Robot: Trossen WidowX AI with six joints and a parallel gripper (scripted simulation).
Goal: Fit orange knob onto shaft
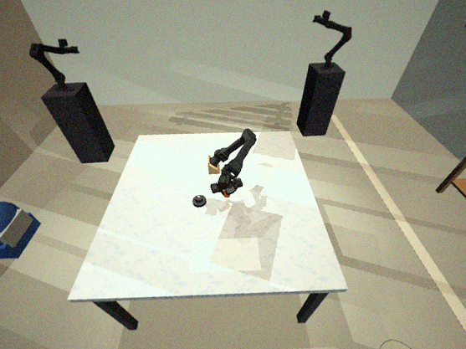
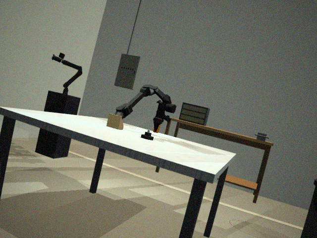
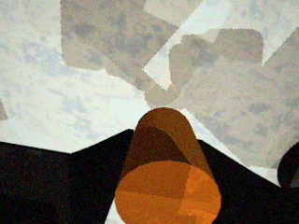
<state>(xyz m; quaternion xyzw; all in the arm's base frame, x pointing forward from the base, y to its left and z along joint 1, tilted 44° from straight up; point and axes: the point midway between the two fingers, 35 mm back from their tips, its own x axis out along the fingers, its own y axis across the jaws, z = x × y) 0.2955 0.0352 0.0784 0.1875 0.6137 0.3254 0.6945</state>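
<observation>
Pincer [image 1: 228, 192] [image 2: 156, 130] [image 3: 163, 140]: pinching the orange knob [image 1: 226, 194] [image 2: 158, 129] [image 3: 167, 193] above the counter [image 1: 151, 241] [image 2: 179, 148] [image 3: 56, 93].
Pedestal [image 1: 199, 201] [image 2: 147, 136]: standing at the knob's eight o'clock, top view.
Shaft [image 1: 198, 197] [image 2: 148, 131]: showing bare.
Advice: the step is needing clearance, centring, then flat-to-flat turning before pressing; the hole is staying unseen.

Orange knob [image 1: 226, 194] [image 2: 158, 128] [image 3: 163, 179], seemingly raised, near the pedestal [image 1: 199, 201] [image 2: 147, 136].

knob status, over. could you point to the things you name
gripper [image 1: 226, 192] [image 2: 156, 130] [image 3: 163, 140] shut on knob [image 1: 226, 194] [image 2: 156, 128] [image 3: 168, 193]; pedestal [image 1: 199, 201] [image 2: 147, 136] beside it, shaft [image 2: 148, 131] bare; nothing seen between knob and shaft
</observation>
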